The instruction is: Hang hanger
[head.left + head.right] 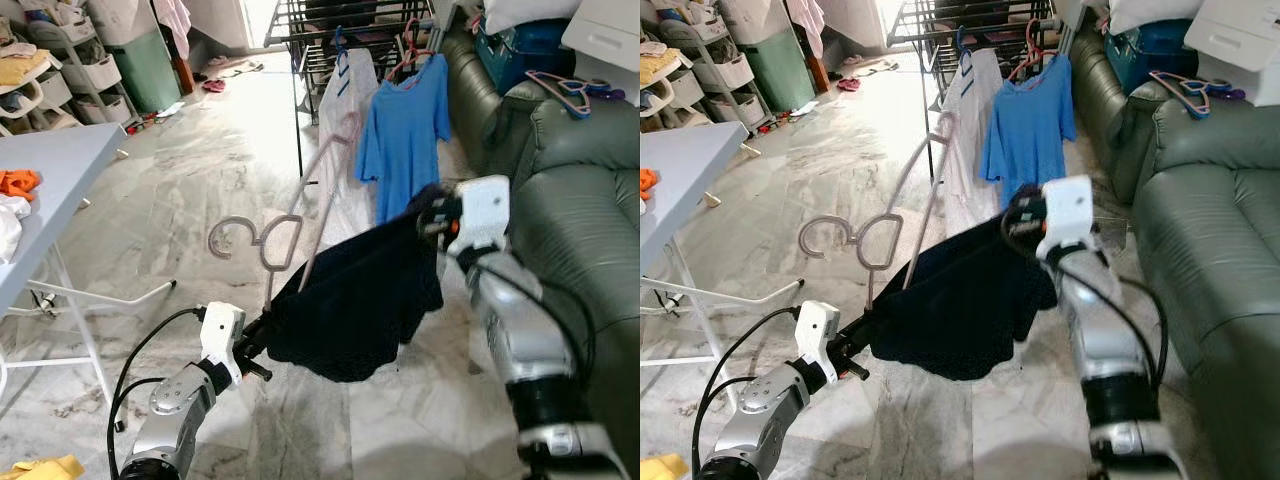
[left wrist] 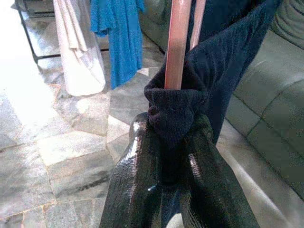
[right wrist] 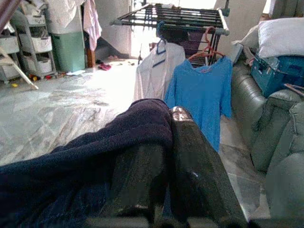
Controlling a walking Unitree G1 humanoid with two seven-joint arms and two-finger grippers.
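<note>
Carrying the dark navy cloth garment [image 1: 355,300] partly on its pale pink plastic hanger [image 1: 290,215], both the left gripper [image 2: 171,156] and right gripper [image 3: 161,156] clamped on fabric, the robot probably next needs to get the garment over the hanger's free end.

silver arms with white wrist housings, looped black cables, glossy black fingers [image 2: 142,180] on each end effector.

A dark navy garment [image 1: 960,310] stretches between both arms: the left gripper [image 1: 855,345] pinches its lower corner with a pale pink plastic hanger [image 1: 875,235], the right gripper [image 1: 1015,225] clamps its upper edge. Behind, a blue T-shirt [image 1: 1028,125] hangs from the black drying rack [image 1: 980,20].
</note>
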